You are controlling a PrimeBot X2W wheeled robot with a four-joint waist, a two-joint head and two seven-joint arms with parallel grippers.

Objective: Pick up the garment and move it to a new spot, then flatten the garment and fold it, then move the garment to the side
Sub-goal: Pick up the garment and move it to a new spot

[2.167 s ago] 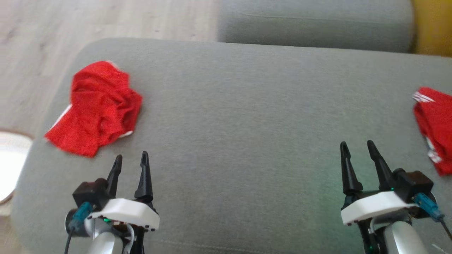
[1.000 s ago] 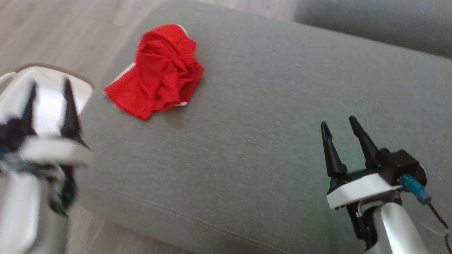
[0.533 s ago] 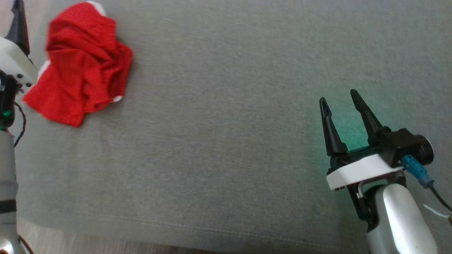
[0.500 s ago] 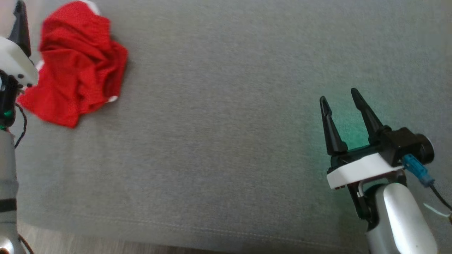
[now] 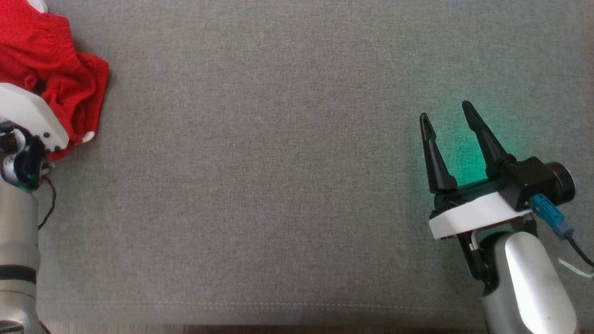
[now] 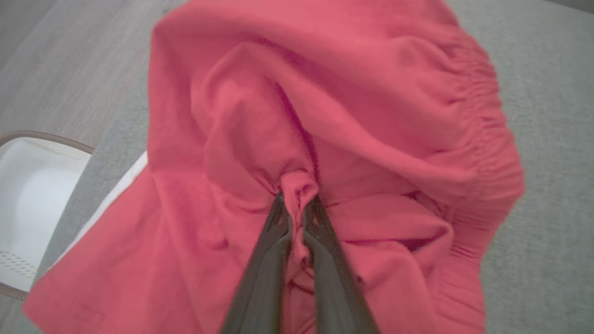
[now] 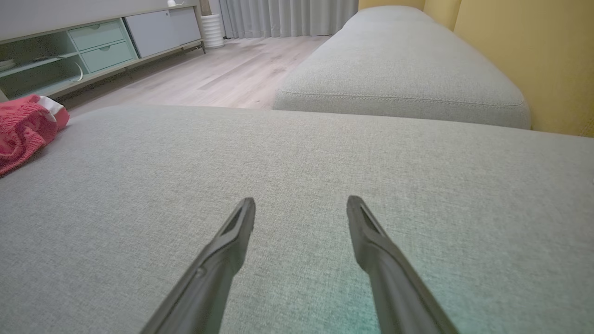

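The red garment [image 5: 55, 69] lies crumpled at the far left of the grey sofa cushion [image 5: 278, 185]. In the left wrist view my left gripper [image 6: 297, 204] is shut, its two dark fingers pinching a raised fold of the garment [image 6: 371, 116] near its middle. In the head view the left gripper's white mount covers the garment's lower left part and hides the fingers. My right gripper [image 5: 445, 111] hovers open over bare cushion at the right, far from the cloth. The right wrist view shows the right gripper [image 7: 301, 201] with nothing between its fingers and the garment [image 7: 23, 130] at the far left.
A white basket [image 6: 32, 195] stands on the wooden floor just past the cushion's left edge. A second grey cushion [image 7: 394, 69] lies beyond, beside a yellow sofa backrest. A low cabinet [image 7: 93, 41] stands across the floor. The cushion's front seam [image 5: 278, 306] runs along the bottom.
The head camera has tilted down and swung. My left gripper reached the garment and closed on a fold of it. The right gripper stays open in about the same place.
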